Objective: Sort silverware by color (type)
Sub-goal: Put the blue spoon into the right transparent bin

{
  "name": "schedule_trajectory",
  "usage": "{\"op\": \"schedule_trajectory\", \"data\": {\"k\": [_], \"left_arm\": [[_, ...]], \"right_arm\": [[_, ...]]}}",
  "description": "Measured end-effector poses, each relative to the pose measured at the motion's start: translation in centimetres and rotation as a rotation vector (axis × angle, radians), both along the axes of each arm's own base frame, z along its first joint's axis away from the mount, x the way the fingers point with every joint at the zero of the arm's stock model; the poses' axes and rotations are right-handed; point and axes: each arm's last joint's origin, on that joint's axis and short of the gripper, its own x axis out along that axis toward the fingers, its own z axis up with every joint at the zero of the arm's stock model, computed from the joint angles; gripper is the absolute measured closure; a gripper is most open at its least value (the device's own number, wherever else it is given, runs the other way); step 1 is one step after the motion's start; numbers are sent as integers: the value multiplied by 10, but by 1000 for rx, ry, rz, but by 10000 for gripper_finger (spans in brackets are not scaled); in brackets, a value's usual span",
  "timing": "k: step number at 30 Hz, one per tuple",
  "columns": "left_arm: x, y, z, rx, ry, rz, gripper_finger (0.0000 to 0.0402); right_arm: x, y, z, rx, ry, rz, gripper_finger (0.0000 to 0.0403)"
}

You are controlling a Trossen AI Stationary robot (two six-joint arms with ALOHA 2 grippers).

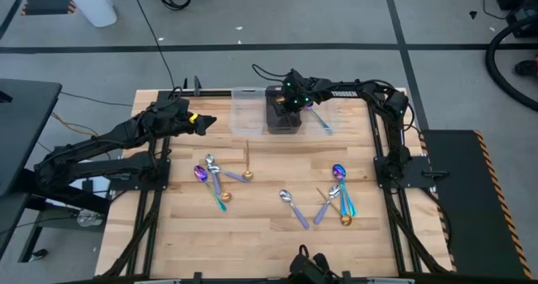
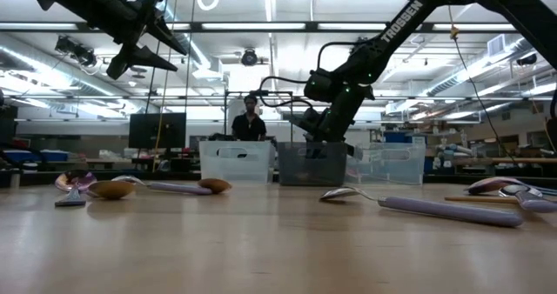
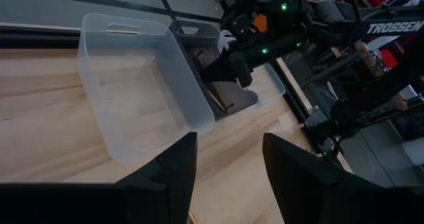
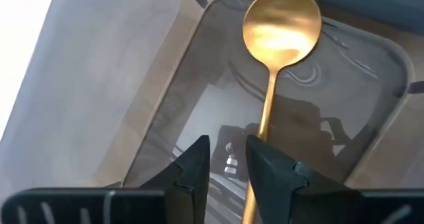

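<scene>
— Where is the right gripper placed, and how is it set?

— It is held above the dark bin at the far edge of the table. Its jaws are seen parted in the right wrist view, and nothing is pinched between them.

— And the spoon?

— A gold spoon is seen lying inside the dark bin, directly below the gripper. Its bowl is turned away from the fingers, and its handle is partly covered by one of them. It is released, not grasped.

— What is found on either side of that bin?

— A clear bin is set just beside it, on the left arm's side; only its bare floor is shown in the left wrist view. A second clear bin is set on the other side, and a blue-purple spoon is seen in it.

— How is the left gripper placed?

— It is held above the table, near the first clear bin, with its jaws partly open and nothing between them.

— Where is the rest of the silverware?

— It is left on the table nearer the camera side. One group of spoons is scattered before the left arm, with a gold one beside it. A silver spoon is laid near the middle, and another mixed group is crossed over itself before the right arm.

— Is anything noted beyond the table?

— A person is seen in the room behind the bins, in the low view.
</scene>
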Motion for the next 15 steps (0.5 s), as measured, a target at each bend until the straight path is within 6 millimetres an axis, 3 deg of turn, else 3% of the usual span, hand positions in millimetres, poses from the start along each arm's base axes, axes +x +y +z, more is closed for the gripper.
{"op": "schedule_trajectory", "data": {"k": [15], "left_arm": [[0, 0, 0, 0, 0, 0, 221]], "right_arm": [[2, 0, 4, 33, -35, 18, 294]]}}
